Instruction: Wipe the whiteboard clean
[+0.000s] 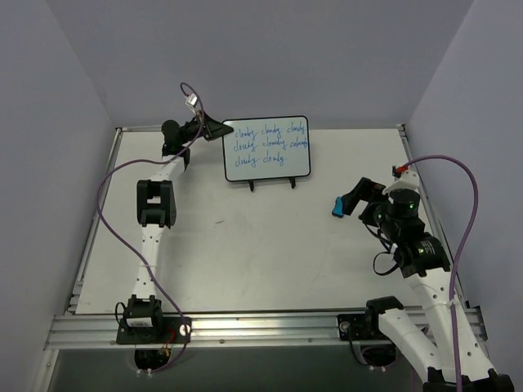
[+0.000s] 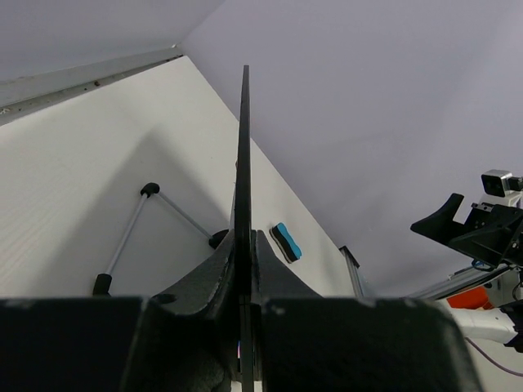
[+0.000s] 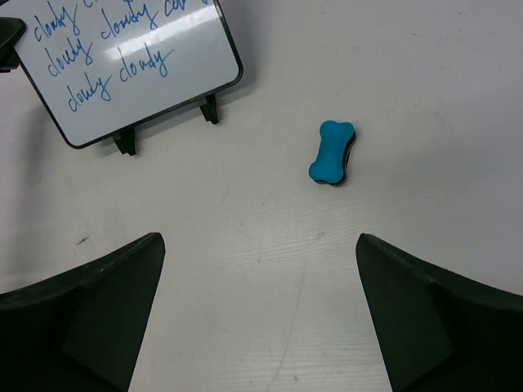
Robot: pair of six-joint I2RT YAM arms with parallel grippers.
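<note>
Left pincer [image 2: 243, 245]: closed on the left edge of the whiteboard [image 2: 244, 147], one finger on each face; the board ran edge-on straight out from between the fingertips.
Left pincer, overhead view [image 1: 214, 129]: at the far side of the table [image 1: 245, 253], gripping the board's upper-left corner region.
Right pincer [image 3: 260, 245]: jaws wide apart, nothing between them; it hung above the bare table surface.
Right pincer, overhead view [image 1: 353, 200]: well apart from the board, to the board's right and nearer the arm bases.
Whiteboard [image 1: 266, 148]: upright and slightly tilted back; ahead and to the left of the right pincer [image 3: 122, 73]; its left edge sat inside the left pincer.
Board surface: three lines of blue handwriting, covering most of the white face.
Stand [image 1: 272, 184]: two dark feet rested on the table under the board's lower edge; thin wire legs [image 2: 131, 237] showed to the left of the left pincer's fingers, behind the board.
Eraser [image 3: 332, 152]: blue, bone-shaped, lying flat on the table ahead of the right pincer and slightly right of its centre line, not touched by either finger.
Eraser, overhead view [image 1: 336, 206]: just beside the right pincer's fingertips, well apart from the board.
</note>
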